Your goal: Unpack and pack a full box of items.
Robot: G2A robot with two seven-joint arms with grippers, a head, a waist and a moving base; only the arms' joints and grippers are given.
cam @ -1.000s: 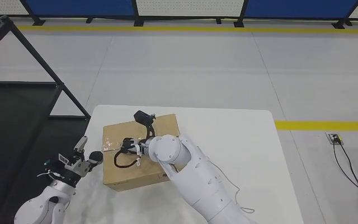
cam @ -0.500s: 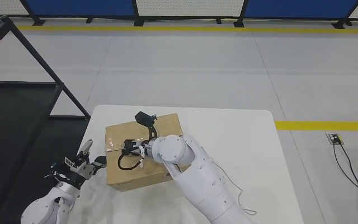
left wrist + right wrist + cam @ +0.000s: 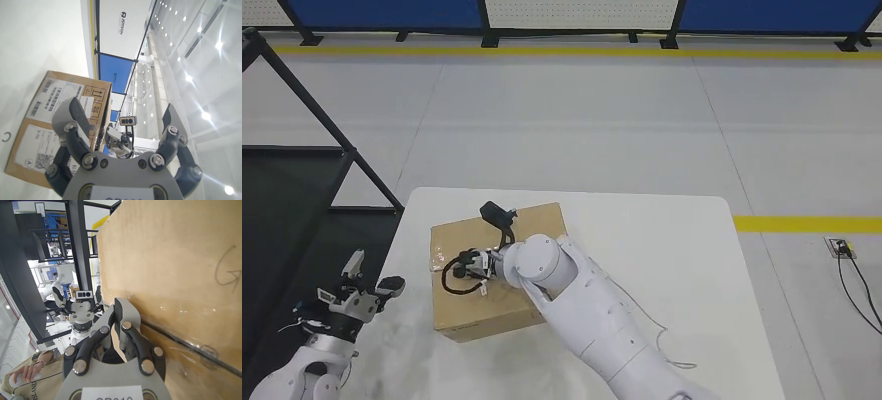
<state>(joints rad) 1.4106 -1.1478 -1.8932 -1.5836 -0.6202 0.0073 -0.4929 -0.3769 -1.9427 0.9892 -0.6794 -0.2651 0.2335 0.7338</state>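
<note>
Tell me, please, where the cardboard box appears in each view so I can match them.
Top view: the cardboard box sits on the white table's left half, partly under the right arm.
Left wrist view: the box stands just beyond the open left jaws, labelled side facing the camera.
Right wrist view: the box lies close beside the right jaws, taped seam showing.
Shared landmark: the right jaws at the box's top.

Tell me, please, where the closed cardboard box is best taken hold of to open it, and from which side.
Probably the clear tape along the top seam, at its end by the right gripper, pinched from above. The cardboard box lies flat and closed, seemingly too wide to span.
</note>
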